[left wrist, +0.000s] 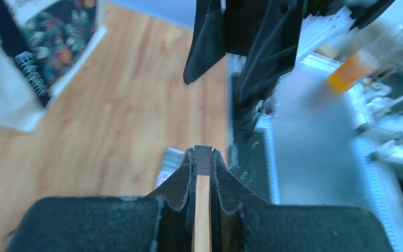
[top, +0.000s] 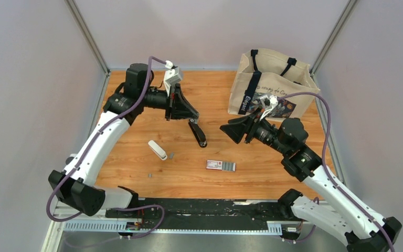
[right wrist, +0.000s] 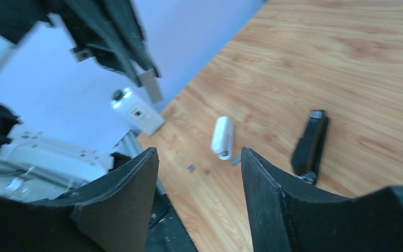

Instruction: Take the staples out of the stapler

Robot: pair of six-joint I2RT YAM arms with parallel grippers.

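While the right gripper [right wrist: 197, 152] hangs partly open and empty, staples [right wrist: 191, 168] lie on the table [right wrist: 346, 63] well ahead.

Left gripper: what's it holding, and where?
The left gripper pinches a small grey strip, probably staples, by one end, with the rest sticking out past its tips.

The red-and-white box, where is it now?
Top view: the box lies on the table near the middle, just below and right of the black stapler.

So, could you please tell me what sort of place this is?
Probably a lab robot cell: a wooden tabletop walled by plain grey panels on metal posts, with a black mounting rail at its near edge.
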